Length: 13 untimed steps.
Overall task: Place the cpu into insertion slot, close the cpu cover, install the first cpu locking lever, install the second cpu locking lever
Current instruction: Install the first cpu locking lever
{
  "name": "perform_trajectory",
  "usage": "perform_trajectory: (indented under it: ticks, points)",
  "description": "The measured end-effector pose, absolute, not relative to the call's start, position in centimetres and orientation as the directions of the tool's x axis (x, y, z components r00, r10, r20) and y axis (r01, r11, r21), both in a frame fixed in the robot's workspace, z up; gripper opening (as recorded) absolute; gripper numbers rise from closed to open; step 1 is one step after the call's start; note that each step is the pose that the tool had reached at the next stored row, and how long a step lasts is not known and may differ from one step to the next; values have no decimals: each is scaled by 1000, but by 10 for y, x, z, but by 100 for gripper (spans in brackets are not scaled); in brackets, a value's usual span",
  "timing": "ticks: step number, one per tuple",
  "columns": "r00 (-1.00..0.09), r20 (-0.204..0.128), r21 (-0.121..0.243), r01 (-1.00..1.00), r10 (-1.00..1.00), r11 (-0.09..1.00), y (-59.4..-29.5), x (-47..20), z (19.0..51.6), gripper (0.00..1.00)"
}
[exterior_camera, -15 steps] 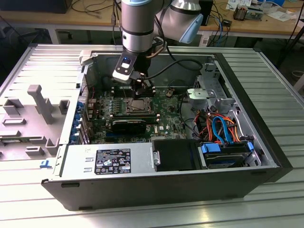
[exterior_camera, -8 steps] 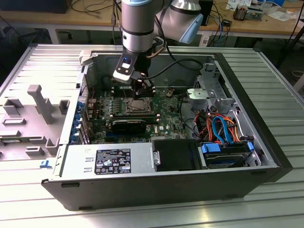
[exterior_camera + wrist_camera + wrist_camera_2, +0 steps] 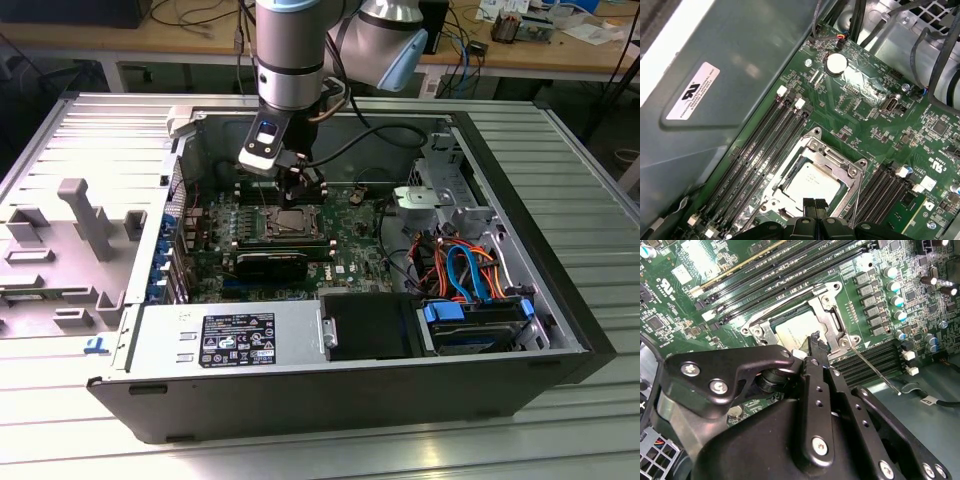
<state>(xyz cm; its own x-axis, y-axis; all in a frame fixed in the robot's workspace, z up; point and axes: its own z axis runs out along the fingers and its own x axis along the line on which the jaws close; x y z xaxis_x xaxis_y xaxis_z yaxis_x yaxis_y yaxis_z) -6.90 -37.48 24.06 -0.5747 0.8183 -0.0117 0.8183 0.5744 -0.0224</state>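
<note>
ribbed metal bench (image 3: pixel 560 150) carries an open computer case (image 3: pixel 300 400), with the green motherboard (image 3: pixel 350 255) facing up inside it. the arm reaches into the case from above, and the end effector (image 3: pixel 300 188) hangs just over the slot (image 3: pixel 268 228) near the middle of the board.

in both wrist views the cpu (image 3: pixel 812 182) (image 3: pixel 792 330) lies flat in the slot (image 3: pixel 789 172) - its silver-grey top shows through the window of the cover (image 3: pixel 837 162) (image 3: pixel 832 320), which lies down over it.

the end effector (image 3: pixel 814 204) (image 3: pixel 815 337) is just above one edge of the cpu. its two fingertips (image 3: pixel 809 204) are pressed together and pinch nothing.

in the second wrist view a thin lever (image 3: pixel 875 369) runs from a corner of the slot out over the black memory slots (image 3: pixel 875 360) - i cannot tell if it is hooked down.
</note>
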Motion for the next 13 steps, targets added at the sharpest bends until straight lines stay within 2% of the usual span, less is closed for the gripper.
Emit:
perform_trajectory:
  ticks: [13]
  points:
    - [-588, -12, -22, 808, 808, 588, -375, -69, 241, 11]
